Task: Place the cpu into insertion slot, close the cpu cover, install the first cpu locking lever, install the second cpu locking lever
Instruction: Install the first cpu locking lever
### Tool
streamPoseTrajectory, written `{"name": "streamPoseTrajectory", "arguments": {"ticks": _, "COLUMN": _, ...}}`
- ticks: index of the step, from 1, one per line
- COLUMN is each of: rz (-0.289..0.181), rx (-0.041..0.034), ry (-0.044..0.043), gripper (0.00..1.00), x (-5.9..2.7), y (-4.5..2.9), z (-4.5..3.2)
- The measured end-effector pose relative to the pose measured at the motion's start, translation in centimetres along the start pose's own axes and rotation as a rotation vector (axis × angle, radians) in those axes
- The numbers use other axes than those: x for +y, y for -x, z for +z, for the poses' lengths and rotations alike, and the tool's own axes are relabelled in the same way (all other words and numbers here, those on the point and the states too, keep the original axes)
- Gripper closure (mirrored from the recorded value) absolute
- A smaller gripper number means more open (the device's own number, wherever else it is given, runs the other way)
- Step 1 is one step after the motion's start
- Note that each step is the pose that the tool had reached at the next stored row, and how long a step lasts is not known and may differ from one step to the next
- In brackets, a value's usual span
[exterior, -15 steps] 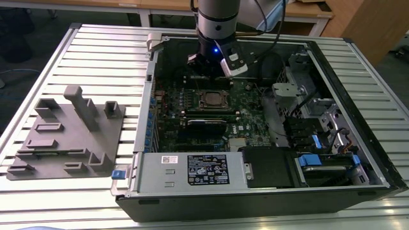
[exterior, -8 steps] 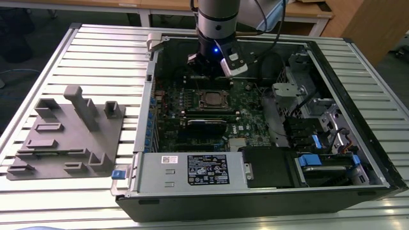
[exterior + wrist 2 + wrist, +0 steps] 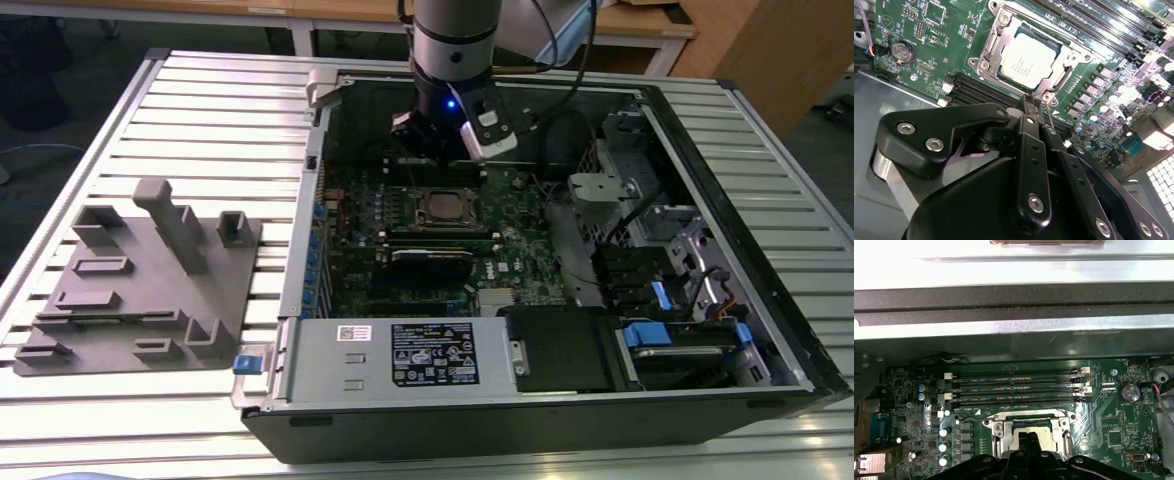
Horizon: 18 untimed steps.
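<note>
The closed silvery metal-frame cpu cover (image 3: 995,37) pins the dull silver square cpu (image 3: 1027,57) in place. The black gripper (image 3: 1028,101), fingers together, sits beside a thin wire lever (image 3: 1050,114), seemingly to latch it.

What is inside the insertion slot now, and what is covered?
The cpu lies in the insertion slot, its silvery top showing through the cut-out of the cpu cover. The cover's frame overlaps its border, and the contacts beneath the chip cannot be seen.
</note>
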<state>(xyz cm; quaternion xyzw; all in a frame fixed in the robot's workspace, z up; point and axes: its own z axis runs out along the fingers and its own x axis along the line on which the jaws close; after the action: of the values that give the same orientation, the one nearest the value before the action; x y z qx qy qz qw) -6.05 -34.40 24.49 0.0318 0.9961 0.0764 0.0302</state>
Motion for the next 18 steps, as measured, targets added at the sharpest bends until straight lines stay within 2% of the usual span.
{"name": "streamPoseTrajectory", "arguments": {"ticks": 4, "rz": 0.000, "rx": 0.0001, "ry": -0.0002, "gripper": 0.89, "x": -0.01, "y": -0.14, "z": -0.02}}
{"name": "streamPoseTrajectory", "arguments": {"ticks": 13, "rz": 0.000, "rx": 0.0000, "ry": 0.0000, "gripper": 0.89, "x": -0.07, "y": -1.23, "z": -0.07}}
{"name": "streamPoseTrajectory", "arguments": {"ticks": 18, "rz": 0.000, "rx": 0.0000, "ry": -0.0001, "gripper": 0.89, "x": -0.09, "y": -1.49, "z": -0.09}}
